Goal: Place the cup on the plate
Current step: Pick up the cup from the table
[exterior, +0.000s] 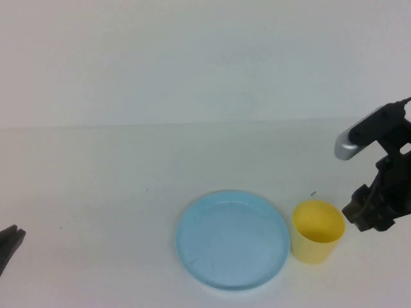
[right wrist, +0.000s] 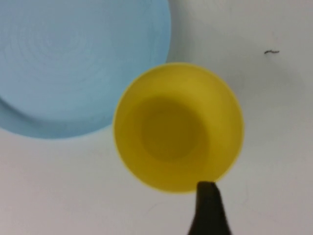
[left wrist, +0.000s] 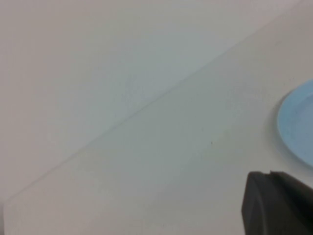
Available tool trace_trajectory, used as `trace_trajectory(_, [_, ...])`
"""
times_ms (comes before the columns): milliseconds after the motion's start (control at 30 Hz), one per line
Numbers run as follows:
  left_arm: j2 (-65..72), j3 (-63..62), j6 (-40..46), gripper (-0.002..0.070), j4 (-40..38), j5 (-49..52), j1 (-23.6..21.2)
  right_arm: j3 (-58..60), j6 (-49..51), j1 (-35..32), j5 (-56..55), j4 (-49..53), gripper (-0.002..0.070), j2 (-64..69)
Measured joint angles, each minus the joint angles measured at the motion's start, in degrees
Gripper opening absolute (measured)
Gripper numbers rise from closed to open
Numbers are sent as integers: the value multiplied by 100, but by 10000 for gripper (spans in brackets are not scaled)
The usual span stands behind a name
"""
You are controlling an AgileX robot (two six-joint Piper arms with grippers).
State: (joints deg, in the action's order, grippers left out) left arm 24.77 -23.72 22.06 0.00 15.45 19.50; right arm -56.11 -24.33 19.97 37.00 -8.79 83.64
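Observation:
The yellow cup stands upright on the white table, just right of the light-blue plate and close to its rim. The right wrist view looks down into the cup, with the plate beside it. My right gripper hovers just right of the cup. It shows as one dark tip at the cup's rim and holds nothing. My left gripper is shut and empty at the table's left edge, far from both. It shows as a dark block in the left wrist view, with the plate's edge at the side.
The white table runs back to a plain white wall. A small dark speck lies just behind the cup.

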Motion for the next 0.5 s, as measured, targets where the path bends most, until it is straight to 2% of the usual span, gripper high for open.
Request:
trace_trajectory(100, [0, 40, 0, 1, 0, -290, 11, -13, 0, 5, -35, 8, 491, 203])
trace_trajectory(200, [0, 50, 0, 1, 0, -304, 11, -113, 14, 5, -48, -3, 515, 398])
trace_trajectory(500, [0, 50, 0, 1, 0, -304, 11, -709, 42, 14, 285, -369, 503, 1174])
